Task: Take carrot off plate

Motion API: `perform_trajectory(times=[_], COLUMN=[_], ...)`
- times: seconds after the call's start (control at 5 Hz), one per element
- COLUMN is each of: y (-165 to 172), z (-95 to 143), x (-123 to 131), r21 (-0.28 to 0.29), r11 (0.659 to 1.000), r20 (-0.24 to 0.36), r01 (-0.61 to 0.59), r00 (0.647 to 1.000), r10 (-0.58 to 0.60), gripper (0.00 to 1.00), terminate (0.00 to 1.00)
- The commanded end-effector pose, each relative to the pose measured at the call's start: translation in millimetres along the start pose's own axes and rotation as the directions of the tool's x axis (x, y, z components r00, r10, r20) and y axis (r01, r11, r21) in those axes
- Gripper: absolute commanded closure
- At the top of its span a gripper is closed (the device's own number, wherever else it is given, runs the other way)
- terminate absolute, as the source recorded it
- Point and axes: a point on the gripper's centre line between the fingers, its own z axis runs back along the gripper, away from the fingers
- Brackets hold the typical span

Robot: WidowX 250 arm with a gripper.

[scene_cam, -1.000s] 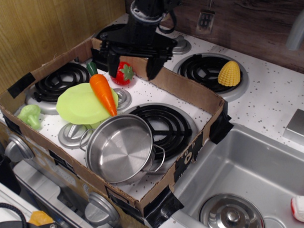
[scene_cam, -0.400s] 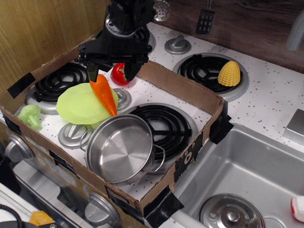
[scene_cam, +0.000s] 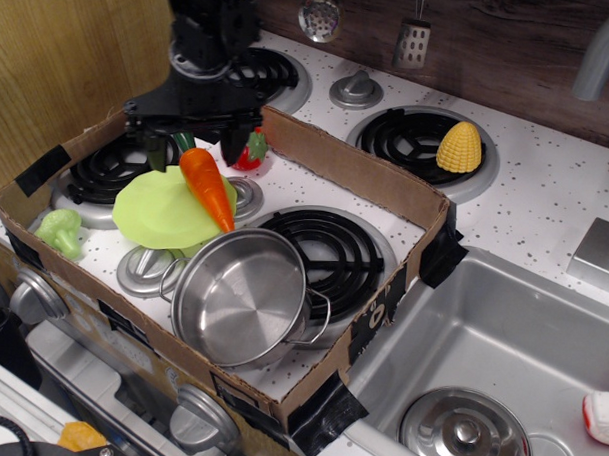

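Orange and tapered, your carrot (scene_cam: 208, 187) lies across the right edge of the lime-green plate (scene_cam: 165, 211), green stem end up toward the back, tip pointing down toward the steel pot (scene_cam: 240, 296). Your gripper (scene_cam: 192, 147) hangs over the stem end with its fingers (scene_cam: 154, 149) spread apart, one to each side of the carrot's top; you cannot tell from this view whether either one touches it. You have the red tomato (scene_cam: 252, 149) just behind the finger on the right of the view, partly hidden. All of this sits inside the cardboard box (scene_cam: 358, 175) on the stove bench (scene_cam: 546, 186). You can see the broccoli (scene_cam: 61, 230) near the box's left corner, and the corn cob (scene_cam: 458, 146) outside on the far burner.
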Motion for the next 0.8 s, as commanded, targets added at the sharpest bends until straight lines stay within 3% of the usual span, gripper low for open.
perform_trajectory(times=[0.0, 0.4, 0.6], y=[5, -1, -2], z=[-4, -16, -16], x=[1, 0, 2], r21=[-0.046, -0.079, -0.079], r11=[0.999, 0.997, 0.997], r20=[-0.008, -0.028, -0.028], r01=[-0.002, 0.002, 0.009], r00=[1.0, 1.0, 1.0], r10=[0.001, -0.005, -0.011], gripper=[0.0, 0.0, 1.0], terminate=[0.0, 0.0, 0.0])
